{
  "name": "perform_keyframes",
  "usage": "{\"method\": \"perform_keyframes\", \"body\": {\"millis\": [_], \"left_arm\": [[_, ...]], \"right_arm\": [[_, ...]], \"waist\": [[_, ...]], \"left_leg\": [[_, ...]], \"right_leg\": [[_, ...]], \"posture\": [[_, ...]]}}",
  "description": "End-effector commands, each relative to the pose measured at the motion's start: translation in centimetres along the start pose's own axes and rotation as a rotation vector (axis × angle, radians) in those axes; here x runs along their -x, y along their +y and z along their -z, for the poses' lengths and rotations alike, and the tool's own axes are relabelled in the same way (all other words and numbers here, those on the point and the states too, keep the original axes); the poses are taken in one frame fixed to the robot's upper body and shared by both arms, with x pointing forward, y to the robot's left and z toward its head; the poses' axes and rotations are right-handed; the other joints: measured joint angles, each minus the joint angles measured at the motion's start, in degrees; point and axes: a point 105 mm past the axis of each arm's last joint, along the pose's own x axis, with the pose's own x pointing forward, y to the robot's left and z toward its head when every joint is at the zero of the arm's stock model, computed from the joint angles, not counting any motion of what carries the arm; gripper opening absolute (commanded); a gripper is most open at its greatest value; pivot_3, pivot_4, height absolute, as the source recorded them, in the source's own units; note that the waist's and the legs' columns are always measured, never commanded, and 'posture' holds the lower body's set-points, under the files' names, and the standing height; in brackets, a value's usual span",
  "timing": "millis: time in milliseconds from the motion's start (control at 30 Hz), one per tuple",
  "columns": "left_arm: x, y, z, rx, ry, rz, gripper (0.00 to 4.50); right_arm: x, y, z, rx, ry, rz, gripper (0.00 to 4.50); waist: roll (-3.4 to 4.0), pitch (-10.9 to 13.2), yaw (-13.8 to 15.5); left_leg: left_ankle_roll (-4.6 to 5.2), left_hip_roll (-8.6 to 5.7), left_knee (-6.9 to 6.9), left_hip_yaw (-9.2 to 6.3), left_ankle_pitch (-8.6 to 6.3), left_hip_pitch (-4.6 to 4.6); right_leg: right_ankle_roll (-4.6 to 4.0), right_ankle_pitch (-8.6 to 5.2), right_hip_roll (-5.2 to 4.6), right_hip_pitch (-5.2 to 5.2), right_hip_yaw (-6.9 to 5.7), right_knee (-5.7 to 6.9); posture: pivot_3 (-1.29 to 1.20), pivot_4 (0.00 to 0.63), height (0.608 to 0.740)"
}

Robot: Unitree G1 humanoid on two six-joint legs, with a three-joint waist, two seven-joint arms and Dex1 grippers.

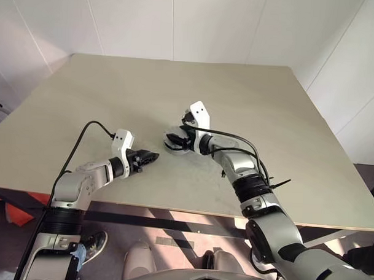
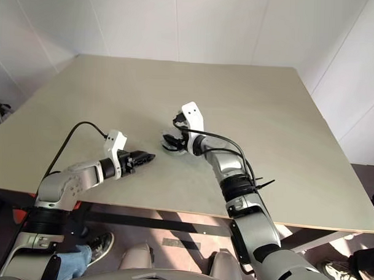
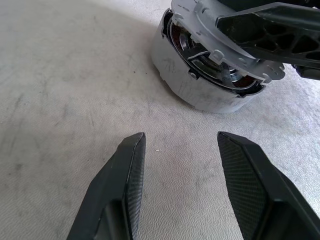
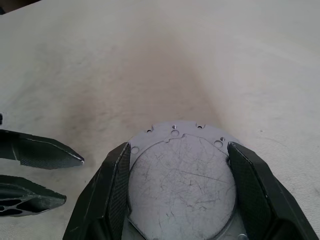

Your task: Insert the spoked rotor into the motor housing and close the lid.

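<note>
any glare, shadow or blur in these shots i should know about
Left eye view: even light, table matte with no glare, sunlit patches on the floor beneath. Left wrist view: the motor housing is sharp, casting a soft shadow on the table; the left gripper fingers look slightly soft. Right wrist view: the lid shows fine scratches clearly, and a dim shadow band runs up the table beyond it.

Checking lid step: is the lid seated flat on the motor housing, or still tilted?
Tilted, not seated. In the left wrist view the lid, held in the right gripper, sits at an angle over the motor housing, leaving the interior exposed beneath.
</note>
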Motion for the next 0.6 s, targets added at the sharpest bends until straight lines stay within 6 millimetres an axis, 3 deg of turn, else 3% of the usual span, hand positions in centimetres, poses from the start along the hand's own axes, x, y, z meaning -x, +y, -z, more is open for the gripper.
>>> {"method": "perform_keyframes", "body": {"millis": [33,600], "left_arm": [[0.0,-0.5,-1.3,-0.037,-0.038,0.014,2.42],[0.0,-0.6,-0.8,-0.025,-0.033,0.009,2.42]], "right_arm": [[0.0,0.4,-2.2,0.072,-0.068,-0.007,2.96],[-0.5,0.0,-1.3,0.051,-0.039,0.013,2.96]], "waist": [[0.00,0.00,0.00],[0.00,0.00,-0.02]], "left_leg": [[0.00,0.00,-0.01,0.00,0.00,-0.01],[0.02,0.00,-0.02,0.02,-0.02,-0.01]], "right_leg": [[0.00,0.00,0.00,0.00,0.00,-0.03],[0.00,0.00,0.00,0.01,0.00,-0.08]], "posture": [[0.00,0.000,0.740],[0.00,0.000,0.740]]}}
